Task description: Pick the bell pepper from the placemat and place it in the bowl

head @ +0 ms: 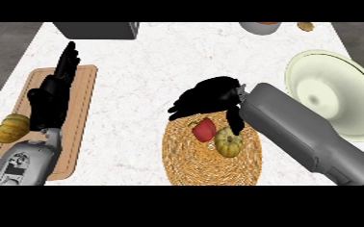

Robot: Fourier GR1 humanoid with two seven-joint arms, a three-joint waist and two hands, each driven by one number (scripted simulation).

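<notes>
Pepper (204,130) is red and sitting on the woven round placemat (186,166), toward the mat's upper middle, right beside a small yellowish-green pumpkin (229,143) on its right; can't tell if the two actually touch. Right hand (207,97) is over the top edge of the mat, just above the pepper, fingers curled downward and spread a bit, with the thumb hanging down beside the pumpkin. It isn't closed on anything, the pepper is sitting there in plain sight under the fingertips. The grey forearm comes in from the lower right.

Bowl (326,92) is pale green, off at the right edge of the counter (156,67), well apart from the mat.

Left hand (59,79) is over on the left above a wooden cutting board (82,120), fingers straight and pointing up, just resting. Another pumpkin (13,128), orange-yellow, sits at the far left edge on the board. Along the back there's a dark grey box (97,30), plus a small cup (260,27) and something tan (305,26) too small to make out.
</notes>
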